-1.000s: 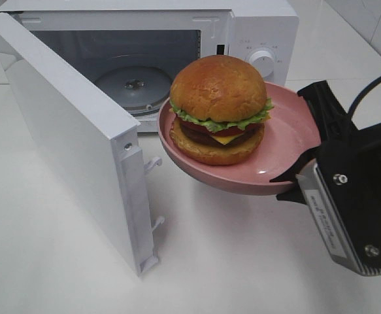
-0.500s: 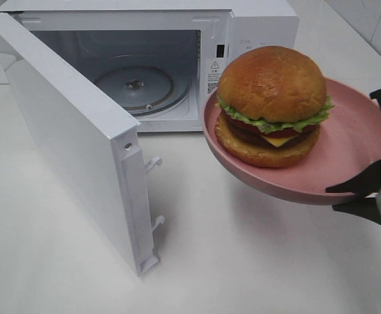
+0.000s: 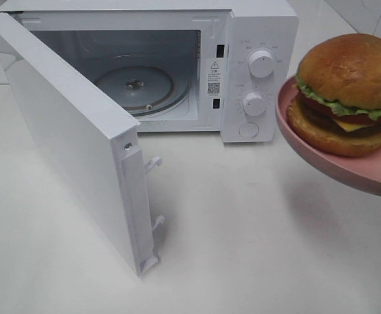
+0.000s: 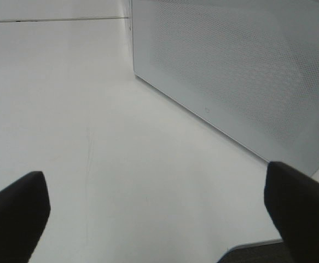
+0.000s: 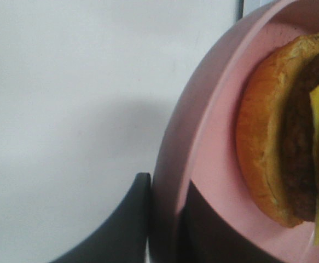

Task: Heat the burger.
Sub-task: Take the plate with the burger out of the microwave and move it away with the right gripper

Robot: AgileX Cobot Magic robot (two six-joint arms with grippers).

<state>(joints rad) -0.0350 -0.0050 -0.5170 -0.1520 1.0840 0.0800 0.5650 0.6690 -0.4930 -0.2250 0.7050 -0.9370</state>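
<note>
The burger (image 3: 350, 91) sits on a pink plate (image 3: 347, 167) held in the air at the right edge of the exterior view, right of the microwave (image 3: 259, 26). In the right wrist view my right gripper (image 5: 167, 189) is shut on the plate's rim (image 5: 203, 142), one dark finger (image 5: 129, 219) outside and one inside, with the burger (image 5: 268, 159) close by. The right arm itself is out of the exterior view. My left gripper (image 4: 159, 213) is open with nothing between its fingers, low over the table and facing the outside of the microwave door (image 4: 241, 71).
The microwave door (image 3: 66, 131) stands wide open toward the front left. The glass turntable (image 3: 134, 85) inside is bare. Two knobs and a button (image 3: 254, 104) are on the microwave's right panel. A white table (image 3: 242, 248) lies in front.
The plate with the burger has moved right, away from the microwave opening to the view's right edge. The right gripper has left the exterior view. The left arm has not visibly moved.
</note>
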